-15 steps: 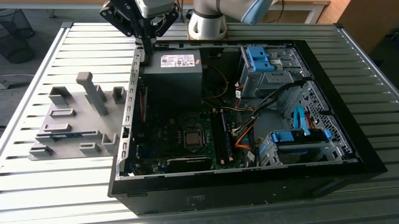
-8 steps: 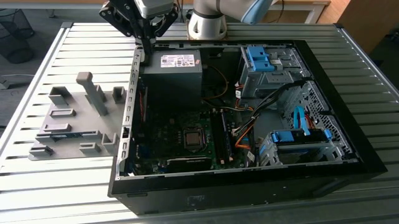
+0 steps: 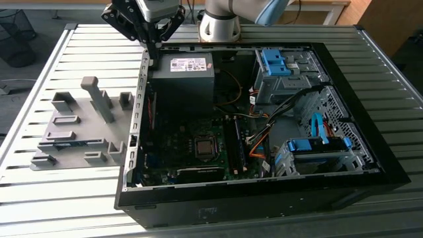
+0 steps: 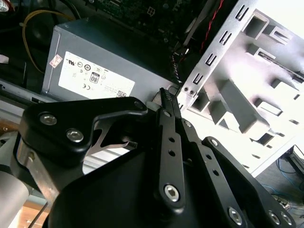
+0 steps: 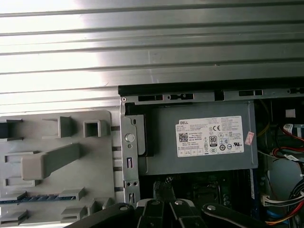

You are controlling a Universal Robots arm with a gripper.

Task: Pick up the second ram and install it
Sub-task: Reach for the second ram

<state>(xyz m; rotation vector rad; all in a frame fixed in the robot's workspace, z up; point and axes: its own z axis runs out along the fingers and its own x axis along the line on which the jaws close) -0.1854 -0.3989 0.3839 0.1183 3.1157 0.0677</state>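
The second ram (image 3: 69,144) sits in a slot of the grey holder (image 3: 82,111) on the tabletop (image 3: 59,198), outside the case (image 3: 264,198). We see the hand (image 3: 153,48) clenched and empty, hanging over the case's side wall next to the power supply (image 3: 182,84). From the hand, the ram lies well apart, toward the exterior view's left and nearer the camera. Its long axis runs crosswise to that wall. The power supply carries a white printed label (image 3: 188,65). We can't make out the ram's sticker.
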